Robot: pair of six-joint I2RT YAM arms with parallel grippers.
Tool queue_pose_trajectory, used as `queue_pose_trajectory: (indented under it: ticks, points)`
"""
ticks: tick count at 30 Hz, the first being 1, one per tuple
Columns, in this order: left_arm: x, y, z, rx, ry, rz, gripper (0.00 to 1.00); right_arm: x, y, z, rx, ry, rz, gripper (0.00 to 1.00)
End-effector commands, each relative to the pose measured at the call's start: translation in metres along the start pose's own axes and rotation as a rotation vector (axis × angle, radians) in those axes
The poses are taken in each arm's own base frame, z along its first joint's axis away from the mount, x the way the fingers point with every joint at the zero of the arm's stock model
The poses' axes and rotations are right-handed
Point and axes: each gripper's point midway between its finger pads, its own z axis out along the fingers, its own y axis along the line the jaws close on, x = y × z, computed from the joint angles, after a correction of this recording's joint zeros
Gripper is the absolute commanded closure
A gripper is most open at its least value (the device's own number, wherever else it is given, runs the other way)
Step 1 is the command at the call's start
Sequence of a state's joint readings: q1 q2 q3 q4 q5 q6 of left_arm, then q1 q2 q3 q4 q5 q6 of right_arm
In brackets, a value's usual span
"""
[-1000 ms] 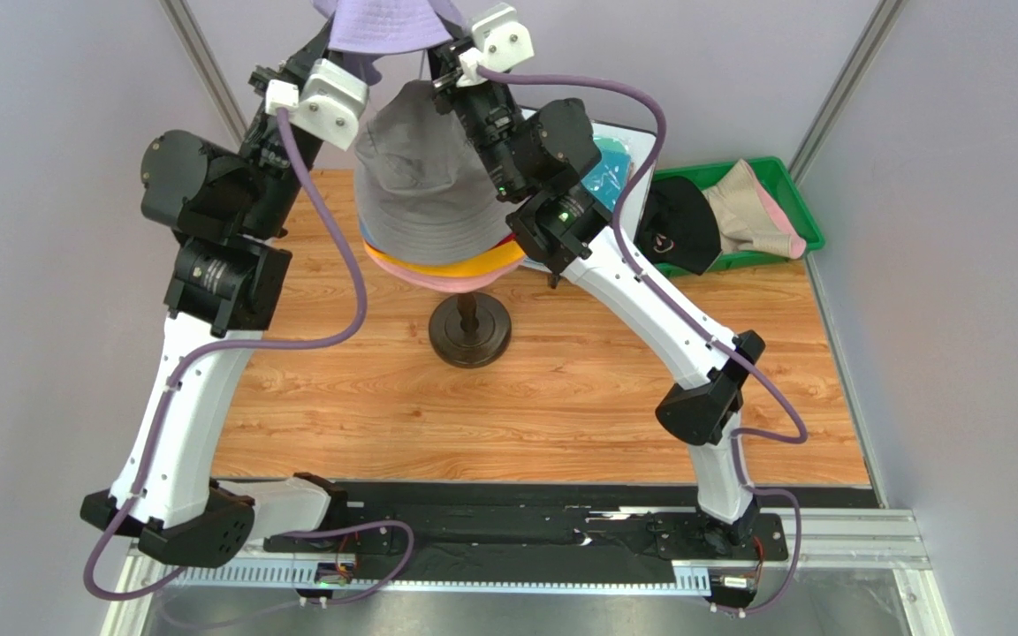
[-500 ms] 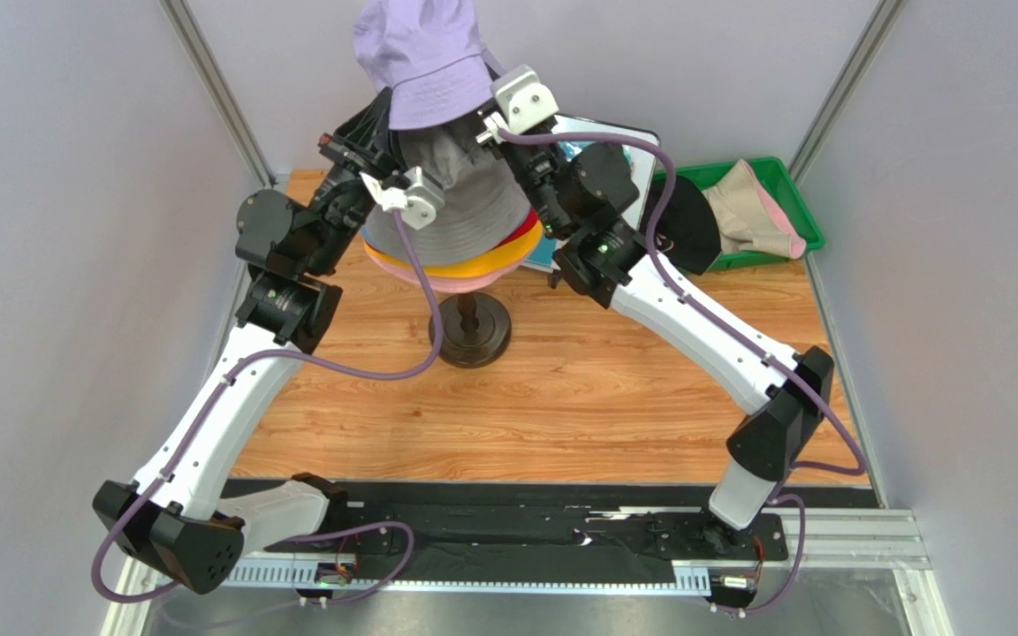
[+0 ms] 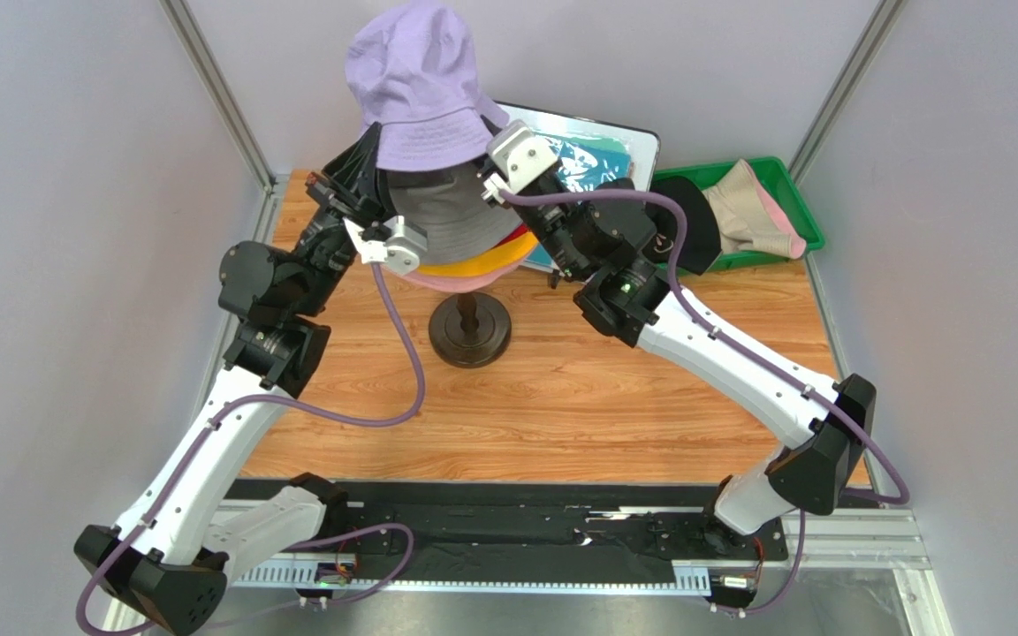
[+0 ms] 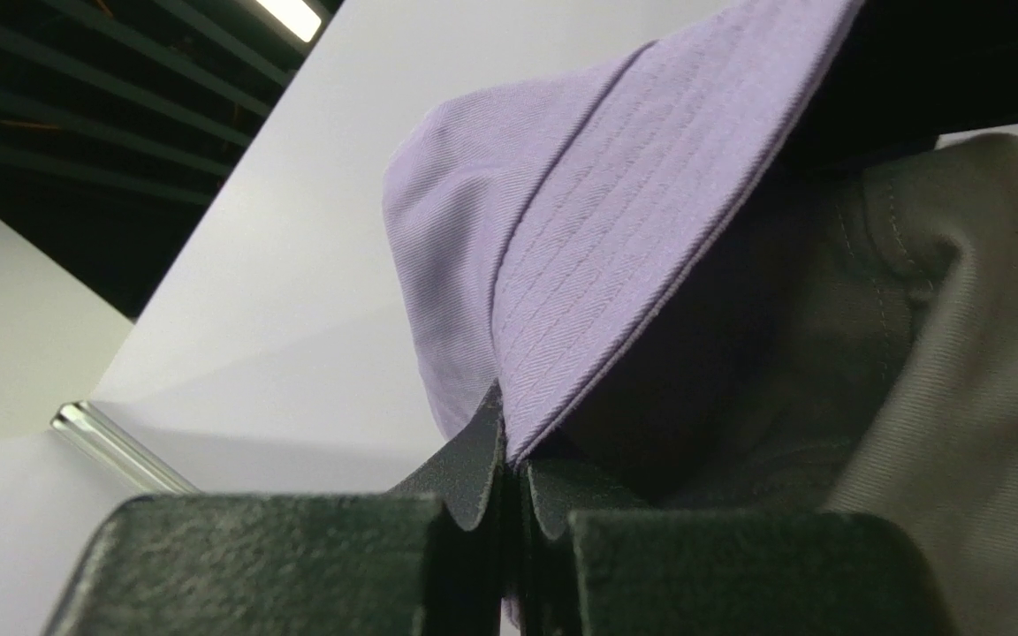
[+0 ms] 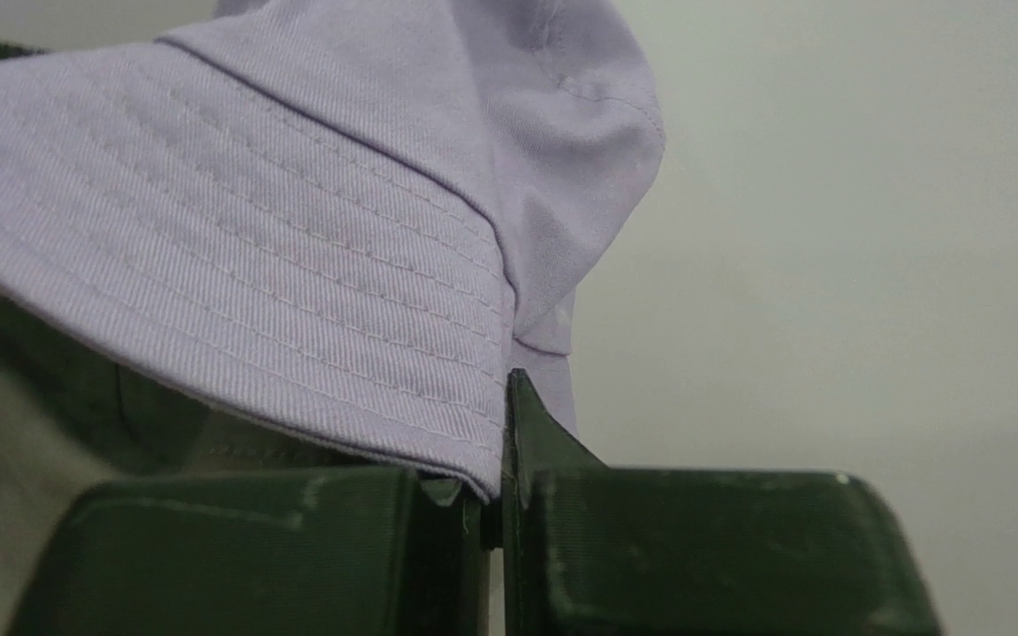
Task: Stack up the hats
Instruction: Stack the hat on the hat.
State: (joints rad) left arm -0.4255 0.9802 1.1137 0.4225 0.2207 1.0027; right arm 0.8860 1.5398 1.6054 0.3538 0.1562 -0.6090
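Observation:
A lavender hat [image 3: 419,82] hangs above the stack on the mannequin, held by its brim from both sides. My left gripper [image 3: 368,149] is shut on the brim's left edge [image 4: 512,424]. My right gripper [image 3: 493,133] is shut on the right edge [image 5: 508,398]. The lavender hat [image 4: 607,225] [image 5: 276,239] covers the crown of a grey hat [image 3: 455,223] [image 4: 966,331] [image 5: 37,424], the top of the stack. Under the grey hat show an orange-yellow brim [image 3: 522,252] and a pink brim [image 3: 455,281]. A black hat [image 3: 680,225] and a beige hat [image 3: 747,196] lie in the green bin.
The mannequin's dark round base [image 3: 471,331] stands on the wooden table [image 3: 541,411]. A green bin [image 3: 793,199] sits at the back right. A teal sheet in a white frame [image 3: 594,153] leans behind the stack. Grey walls close in on both sides.
The lavender hat, first cut off by the frame's top edge, is now in full view, lower over the grey hat. Both arms moved with it, still gripping the brim.

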Motion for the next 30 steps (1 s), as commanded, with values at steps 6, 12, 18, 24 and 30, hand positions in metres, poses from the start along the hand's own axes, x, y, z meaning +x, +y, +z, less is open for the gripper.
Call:
queue_pose_trajectory:
  ticks: [6, 12, 18, 24, 30]
  points:
    - [0.0, 0.018, -0.022, -0.108, 0.042, -0.219, 0.99, -0.005, -0.043, -0.034, 0.195, 0.0, -0.032, 1.0]
    - [-0.013, 0.013, -0.051, -0.113, 0.021, -0.402, 0.42, -0.01, -0.044, -0.042, 0.198, 0.002, -0.048, 1.0]
    - [-0.021, 0.007, -0.079, -0.058, 0.144, -0.727, 0.28, -0.007, -0.035, -0.049, 0.182, 0.011, -0.069, 1.0]
    - [-0.048, -0.007, -0.095, 0.077, 0.212, -1.012, 0.28, 0.002, -0.019, -0.054, 0.156, 0.036, -0.087, 1.0]
    - [-0.062, -0.016, -0.085, 0.079, 0.227, -1.337, 0.27, 0.006, -0.004, -0.066, 0.184, 0.031, -0.126, 1.0]
